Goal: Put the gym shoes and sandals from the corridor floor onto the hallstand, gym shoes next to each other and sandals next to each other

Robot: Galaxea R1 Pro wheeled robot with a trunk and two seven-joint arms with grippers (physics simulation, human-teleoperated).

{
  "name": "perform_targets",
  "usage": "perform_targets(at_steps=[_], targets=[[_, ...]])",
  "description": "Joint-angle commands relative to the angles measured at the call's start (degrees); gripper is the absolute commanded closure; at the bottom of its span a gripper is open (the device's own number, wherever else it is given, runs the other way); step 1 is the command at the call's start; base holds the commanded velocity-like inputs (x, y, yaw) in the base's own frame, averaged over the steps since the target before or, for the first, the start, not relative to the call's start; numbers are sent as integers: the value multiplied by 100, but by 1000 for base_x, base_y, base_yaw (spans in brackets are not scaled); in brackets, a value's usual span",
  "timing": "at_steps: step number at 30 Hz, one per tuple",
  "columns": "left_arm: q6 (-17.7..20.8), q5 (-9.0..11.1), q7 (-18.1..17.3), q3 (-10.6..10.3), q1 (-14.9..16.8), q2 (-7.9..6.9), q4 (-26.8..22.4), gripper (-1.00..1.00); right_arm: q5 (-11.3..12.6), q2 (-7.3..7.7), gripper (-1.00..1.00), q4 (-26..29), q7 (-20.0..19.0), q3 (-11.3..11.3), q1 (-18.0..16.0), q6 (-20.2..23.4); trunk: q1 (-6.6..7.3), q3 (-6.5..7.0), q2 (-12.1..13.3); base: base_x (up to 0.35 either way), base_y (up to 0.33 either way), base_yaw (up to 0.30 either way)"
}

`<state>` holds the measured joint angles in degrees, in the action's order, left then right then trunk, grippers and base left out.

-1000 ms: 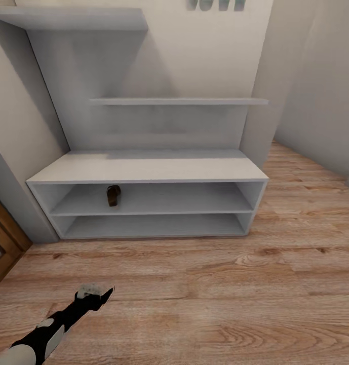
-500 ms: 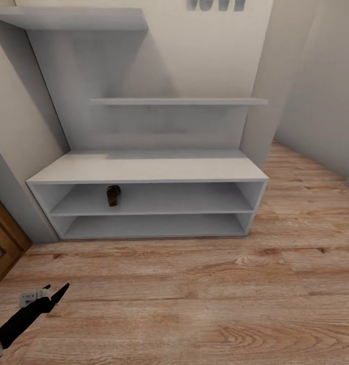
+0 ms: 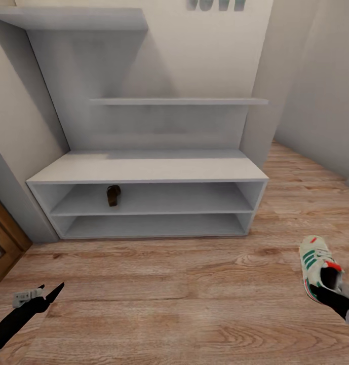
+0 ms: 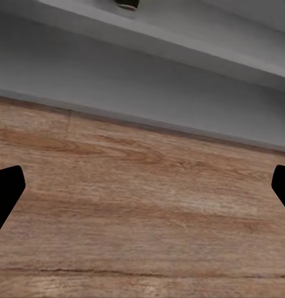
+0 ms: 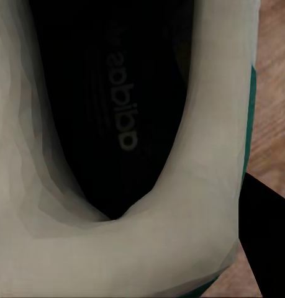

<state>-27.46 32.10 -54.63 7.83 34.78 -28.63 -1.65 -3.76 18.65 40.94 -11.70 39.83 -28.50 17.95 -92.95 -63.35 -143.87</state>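
Down at the bottom right of the head view, the right gripper (image 3: 341,294) has one gym shoe (image 3: 318,266) clamped by its heel collar. The right wrist view looks straight down into the dark insole, with the cream heel rim (image 5: 179,230) right up against the camera, so my read is one finger sits inside the opening and the other outside. The toe points toward the rack, which makes sense for sliding it in front first. I can't tell whether the sole is clear of the corridor floor (image 3: 184,299).

Over on the other side, the left gripper (image 3: 40,296) hangs low over bare planks with its fingers spread wide and nothing between them, probably parked out of the way while the right arm does the carrying.

Further back, the hallstand (image 3: 149,167) stands against the wall. One sandal (image 3: 113,195) already lies on the upper of the two low shelves, toward the left end. The surface on top and the lower shelf have nothing on them, so there's plenty of room to set the sneaker.
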Motion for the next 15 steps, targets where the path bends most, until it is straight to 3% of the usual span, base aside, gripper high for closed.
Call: perform_targets(at_steps=[1,6,7,8,9,11,15], targets=[[-22,-37,-20,45,3,-2,7,-100,-94,-229,100,11,-34,-252,-7,26,2,-5,-3,0,0,0],[-22,-37,-21,43,3,-2,7,-100,-107,-954,100,11,-28,-1501,-7,40,2,-5,-3,0,0,0],[-22,-37,-21,43,3,-2,7,-100,-107,-1046,100,11,-27,-1609,-7,49,2,-5,-3,0,0,0],[-22,-37,-20,43,3,1,7,-100,-107,-1254,100,11,-25,-1795,-7,94,2,-5,-3,0,0,0],[-22,-37,-18,43,3,2,7,-100,-107,-1366,100,11,-23,-1874,-7,129,2,-5,-3,0,0,0],[-22,-37,-19,38,2,5,7,-100,-113,-1751,100,14,-15,-2104,-10,343,2,-5,-3,0,0,0],[-24,-37,-17,35,3,6,7,-100,-115,-2073,100,23,-9,-2261,-14,808,2,-5,-3,0,4,0]])
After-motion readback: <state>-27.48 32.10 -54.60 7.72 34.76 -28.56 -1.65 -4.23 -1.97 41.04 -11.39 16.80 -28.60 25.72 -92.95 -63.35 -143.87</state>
